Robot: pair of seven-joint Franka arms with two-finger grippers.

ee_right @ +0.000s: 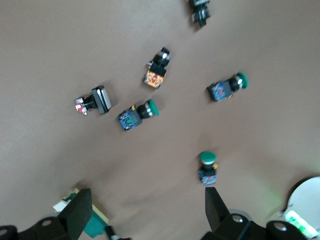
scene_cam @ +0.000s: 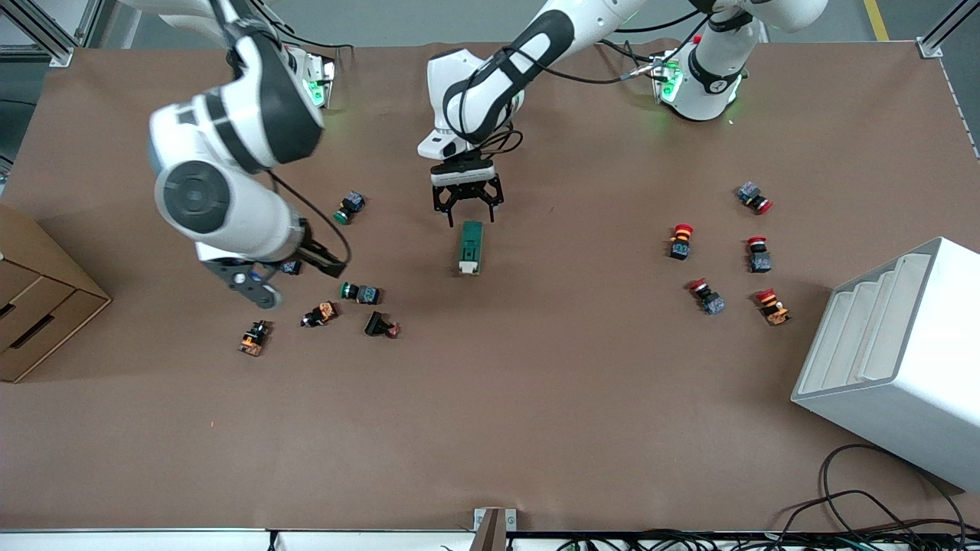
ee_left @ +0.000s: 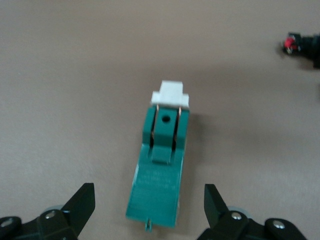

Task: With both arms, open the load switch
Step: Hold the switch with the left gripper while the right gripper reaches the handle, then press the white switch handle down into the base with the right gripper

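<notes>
The left gripper [scene_cam: 467, 208] hangs with its fingers spread wide and nothing between them, poised over the end of the load switch [scene_cam: 470, 247] that lies farther from the front camera. Its wrist view gives what the front view cannot: the black fingertips [ee_left: 82, 197] stand well clear on either side of the load switch [ee_left: 161, 170], touching neither flank, and the green body carries a raised block with a round hole, two thin metal strips and the white sliding piece [ee_left: 170, 95] jutting from the end away from the gripper. The front view alone places the switch, lying lengthwise on the brown table [scene_cam: 536, 398] near its middle, white end toward the front camera.

The right gripper [scene_cam: 256, 282] hovers over a cluster of push buttons toward the right arm's end of the table, its fingers also apart and empty. Its wrist view separates three green-capped buttons [ee_right: 138, 114] and shows a corner of the load switch [ee_right: 85, 220] at the edge, partly hidden by a fingertip [ee_right: 77, 212].

Red-capped buttons [scene_cam: 680, 241] lie toward the left arm's end, near a white stepped rack [scene_cam: 896, 360].
</notes>
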